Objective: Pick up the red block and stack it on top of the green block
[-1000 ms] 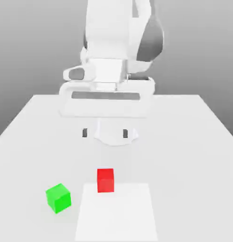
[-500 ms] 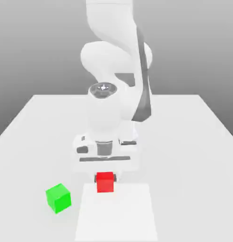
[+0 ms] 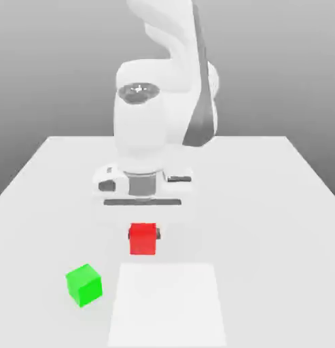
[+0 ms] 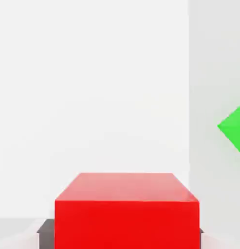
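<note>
Red block (image 3: 143, 238), clamped between the fingers (image 3: 143, 234), had risen clear of the bench (image 3: 265, 204) since a moment earlier, so carrying it over to the green block (image 3: 84, 284), well off to one side, remained.

Plain red block (image 3: 143, 239); plain green block (image 3: 84, 285); white table (image 3: 265, 204) with brighter white rectangular patch (image 3: 168, 304); white-and-grey arm (image 3: 163, 102).
</note>
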Robot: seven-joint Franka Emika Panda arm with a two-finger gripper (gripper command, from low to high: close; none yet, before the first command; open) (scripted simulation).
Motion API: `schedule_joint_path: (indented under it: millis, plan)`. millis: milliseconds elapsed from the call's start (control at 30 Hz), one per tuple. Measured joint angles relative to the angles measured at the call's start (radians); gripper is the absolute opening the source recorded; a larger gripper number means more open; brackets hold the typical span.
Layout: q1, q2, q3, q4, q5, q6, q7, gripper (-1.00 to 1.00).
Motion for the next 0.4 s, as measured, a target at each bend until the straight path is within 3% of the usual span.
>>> schedule_joint_path:
  millis: [133,300,333,400]
  plan:
    - [-0.099,0.06,-0.064,0.128,-0.013,-0.069,0.098,-1.0]
    - [-0.121,0.23,-0.038,0.154,0.049,0.073,0.067,-1.0]
    - [-0.124,0.254,-0.031,0.155,0.06,0.095,0.059,1.0]
    - [-0.124,0.254,-0.031,0.155,0.06,0.095,0.059,1.0]
